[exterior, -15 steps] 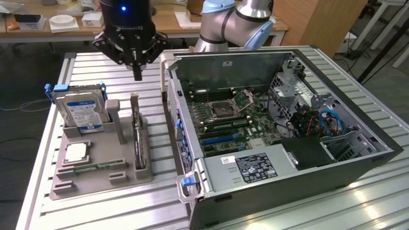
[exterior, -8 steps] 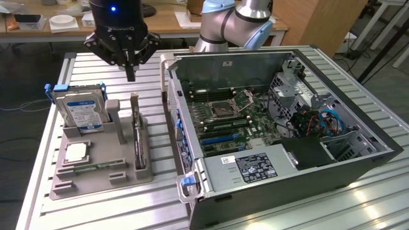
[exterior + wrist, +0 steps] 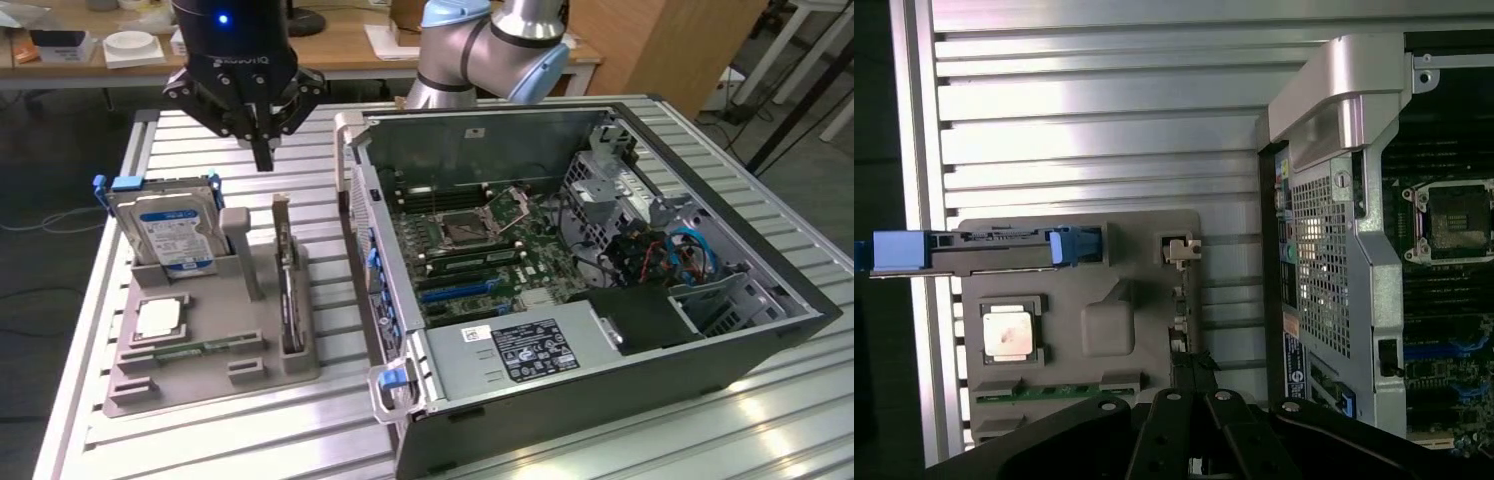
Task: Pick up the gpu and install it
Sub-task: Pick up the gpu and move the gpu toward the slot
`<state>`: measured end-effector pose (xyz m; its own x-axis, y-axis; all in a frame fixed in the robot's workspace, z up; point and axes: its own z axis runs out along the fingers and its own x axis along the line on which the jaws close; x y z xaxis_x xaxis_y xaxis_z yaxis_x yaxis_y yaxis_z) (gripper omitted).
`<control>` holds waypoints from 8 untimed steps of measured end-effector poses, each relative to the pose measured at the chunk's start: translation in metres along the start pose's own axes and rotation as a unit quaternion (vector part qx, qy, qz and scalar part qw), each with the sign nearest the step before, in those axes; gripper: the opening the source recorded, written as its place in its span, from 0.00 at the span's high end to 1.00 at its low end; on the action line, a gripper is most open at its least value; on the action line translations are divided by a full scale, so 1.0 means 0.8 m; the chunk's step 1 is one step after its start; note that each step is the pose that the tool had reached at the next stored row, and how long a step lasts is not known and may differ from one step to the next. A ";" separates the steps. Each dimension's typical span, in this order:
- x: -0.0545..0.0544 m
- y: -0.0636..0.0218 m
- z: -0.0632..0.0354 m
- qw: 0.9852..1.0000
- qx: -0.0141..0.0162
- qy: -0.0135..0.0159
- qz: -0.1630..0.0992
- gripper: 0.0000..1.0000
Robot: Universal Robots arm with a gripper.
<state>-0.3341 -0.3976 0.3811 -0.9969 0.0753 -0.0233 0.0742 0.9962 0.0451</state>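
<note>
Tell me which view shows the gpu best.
The exterior view: the gpu stands on edge in the grey holder, its side and full length visible, with the shut claw above. The wrist view looks straight down on its thin top edge, one end hidden behind the claw.

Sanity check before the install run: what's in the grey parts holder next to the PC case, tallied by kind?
hard drive: 1
CPU: 1
memory stick: 1
gpu: 1
Total in the grey holder: 4
</note>
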 end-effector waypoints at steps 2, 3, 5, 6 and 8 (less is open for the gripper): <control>0.000 0.000 0.000 1.000 0.000 0.000 0.000 0.89; 0.000 0.000 0.000 1.000 0.000 0.000 0.000 0.89; 0.000 0.000 0.000 1.000 0.000 0.000 0.000 0.89; 0.000 0.000 0.000 1.000 0.000 0.000 0.000 0.89; 0.000 0.000 0.000 1.000 0.001 0.000 0.000 0.89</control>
<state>-0.3341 -0.3976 0.3810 -0.9969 0.0750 -0.0234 0.0739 0.9963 0.0435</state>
